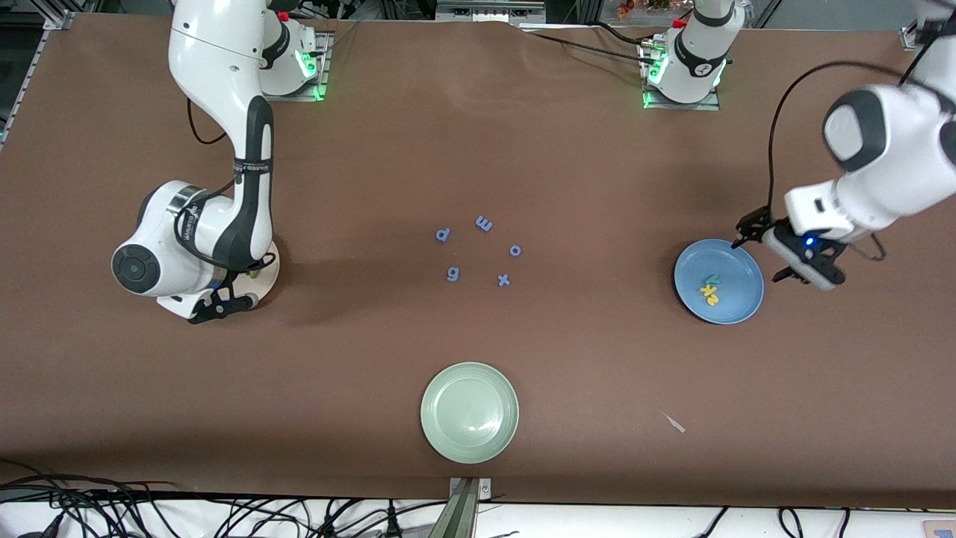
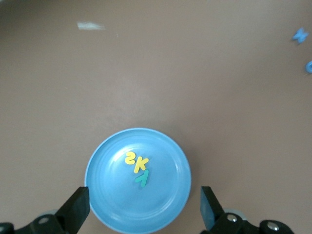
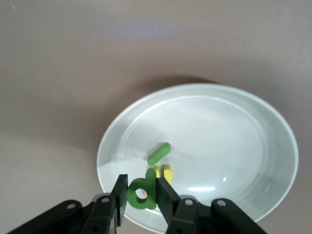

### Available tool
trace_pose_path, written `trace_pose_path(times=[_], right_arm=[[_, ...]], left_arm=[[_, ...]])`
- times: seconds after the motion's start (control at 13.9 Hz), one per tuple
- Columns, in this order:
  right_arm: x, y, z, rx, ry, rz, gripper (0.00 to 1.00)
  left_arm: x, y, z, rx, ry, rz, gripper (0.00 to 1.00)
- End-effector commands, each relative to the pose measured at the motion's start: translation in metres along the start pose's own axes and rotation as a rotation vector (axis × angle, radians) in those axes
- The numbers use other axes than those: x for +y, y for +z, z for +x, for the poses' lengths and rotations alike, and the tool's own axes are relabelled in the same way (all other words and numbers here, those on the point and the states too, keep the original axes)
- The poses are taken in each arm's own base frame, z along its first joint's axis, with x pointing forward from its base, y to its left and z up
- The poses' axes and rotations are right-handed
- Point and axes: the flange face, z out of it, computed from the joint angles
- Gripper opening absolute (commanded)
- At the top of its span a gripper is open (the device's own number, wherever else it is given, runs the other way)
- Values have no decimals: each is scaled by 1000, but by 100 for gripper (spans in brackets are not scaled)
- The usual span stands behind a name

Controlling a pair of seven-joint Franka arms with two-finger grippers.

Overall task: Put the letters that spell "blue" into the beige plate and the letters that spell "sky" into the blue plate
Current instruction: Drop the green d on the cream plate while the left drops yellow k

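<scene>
Right wrist view shows the right gripper (image 3: 142,186) with its jaws closed on the green b (image 3: 136,200), low over the beige plate (image 3: 219,136). That suits a release inside the rim, beside the green l (image 3: 159,153) and the yellow u (image 3: 166,173). An orange glint through the b's hole may be the e, though this is unclear.

The beige plate lies farther from the front camera than the pale green plate (image 1: 469,412), toward the right arm's end. The blue plate (image 1: 718,282) is also farther than it, toward the left arm's end, and holds the s (image 2: 130,157), k (image 2: 141,165) and y (image 2: 142,179).

The left gripper (image 2: 143,208) hangs over the blue plate's edge, jaws spread wide and empty. Bare worktop surrounds both plates, so each arm has room to lift clear.
</scene>
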Motion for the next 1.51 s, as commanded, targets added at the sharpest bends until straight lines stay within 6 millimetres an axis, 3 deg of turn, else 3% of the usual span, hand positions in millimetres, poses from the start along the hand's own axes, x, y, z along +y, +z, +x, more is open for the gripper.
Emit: trace_pose_path(times=[0.0,0.07,0.36,0.43,0.65,0.72,1.01,1.08,1.44], right_arm=[[13,4,-8,-4,51,-21,52],[12,3,-7,-4,92,-20,100],[-6,-22,3,16,87,-13,100],[-6,-35,4,11,90,-5,100],[-19,-70,7,-13,127,21,100],[-20,-80,6,-21,149,26,100],[-31,-122,-1,-65,159,50,100],[-30,-131,-5,-72,160,56,100],[-66,-180,-25,-52,148,-16,100]], left_arm=[[37,-58,1,-26,19,91,100],[48,-81,8,-44,38,131,100],[75,-167,19,-147,-40,140,100],[78,-187,20,-174,-66,161,100],[90,-218,16,-239,-174,150,100],[93,-222,12,-265,-233,138,100],[57,-222,5,-212,-384,11,100],[56,-221,5,-208,-389,0,100],[57,-216,10,-208,-365,-8,100]])
